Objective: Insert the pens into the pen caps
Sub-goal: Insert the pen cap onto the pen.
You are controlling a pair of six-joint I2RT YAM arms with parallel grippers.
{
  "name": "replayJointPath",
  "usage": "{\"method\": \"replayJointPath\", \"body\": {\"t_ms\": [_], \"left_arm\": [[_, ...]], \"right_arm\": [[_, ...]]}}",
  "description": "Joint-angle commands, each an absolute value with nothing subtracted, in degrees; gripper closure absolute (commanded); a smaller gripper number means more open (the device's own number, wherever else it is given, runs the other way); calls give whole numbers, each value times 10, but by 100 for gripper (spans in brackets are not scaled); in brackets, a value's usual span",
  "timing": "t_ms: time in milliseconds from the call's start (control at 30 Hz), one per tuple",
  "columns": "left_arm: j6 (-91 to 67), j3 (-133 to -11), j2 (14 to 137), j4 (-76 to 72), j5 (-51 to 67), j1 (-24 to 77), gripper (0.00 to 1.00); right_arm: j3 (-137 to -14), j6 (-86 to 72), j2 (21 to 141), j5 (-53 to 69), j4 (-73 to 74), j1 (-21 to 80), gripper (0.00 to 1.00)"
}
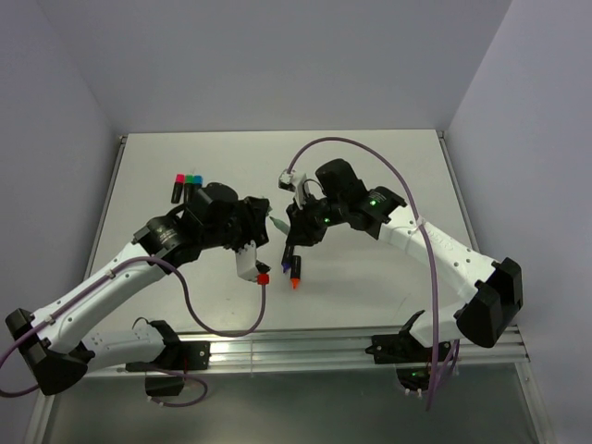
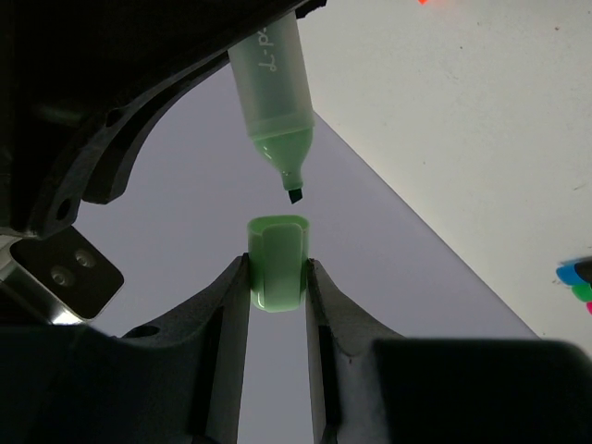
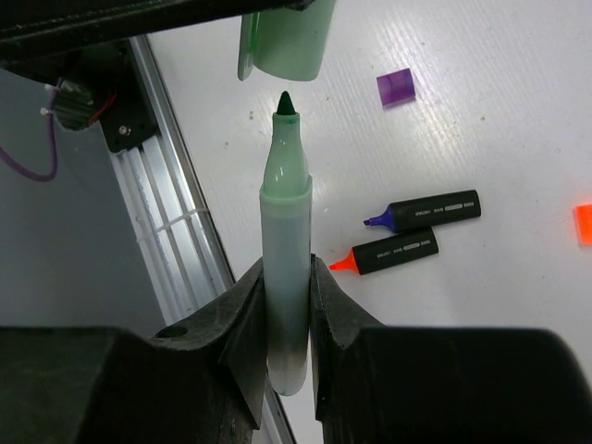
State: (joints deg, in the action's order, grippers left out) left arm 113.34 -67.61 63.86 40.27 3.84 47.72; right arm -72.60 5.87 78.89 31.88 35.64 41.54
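My left gripper point(image 2: 277, 270) is shut on a pale green cap point(image 2: 277, 262), open end facing a green pen point(image 2: 275, 92). My right gripper point(image 3: 287, 274) is shut on that pen's pale green barrel point(image 3: 285, 231). Its dark green tip points at the cap point(image 3: 282, 42), a small gap short of it. In the top view both grippers meet above the table's middle, left point(image 1: 261, 228) and right point(image 1: 294, 222). A purple-tipped pen point(image 3: 425, 211) and an orange-tipped pen point(image 3: 393, 252), both black-barrelled, lie uncapped below. A purple cap point(image 3: 396, 88) and an orange cap point(image 3: 583, 224) lie loose.
Three capped pens point(image 1: 188, 185) with blue, green and pink caps lie at the table's back left. The orange cap point(image 1: 264, 277) lies behind the two loose pens point(image 1: 292, 268). A purple cable loops over the right arm. An aluminium rail point(image 1: 305, 347) runs along the near edge.
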Motion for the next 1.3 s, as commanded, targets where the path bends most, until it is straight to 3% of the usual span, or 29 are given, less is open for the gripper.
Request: {"method": "replayJointPath", "body": {"t_ms": [0, 633, 867, 1033, 1267], "left_arm": [[1147, -699, 637, 417, 58, 480, 100], [1132, -743, 679, 421, 23, 504, 100], [1103, -815, 716, 461, 3, 525, 100], [1104, -833, 722, 476, -18, 527, 100], [1163, -771, 660, 424, -4, 527, 100]], "right_arm": [[-751, 66, 783, 310, 353, 420, 100], [-819, 43, 816, 291, 351, 420, 100], [-868, 7, 829, 231, 288, 420, 100], [-839, 1, 799, 206, 208, 417, 100], [-863, 27, 801, 225, 194, 415, 100]]}}
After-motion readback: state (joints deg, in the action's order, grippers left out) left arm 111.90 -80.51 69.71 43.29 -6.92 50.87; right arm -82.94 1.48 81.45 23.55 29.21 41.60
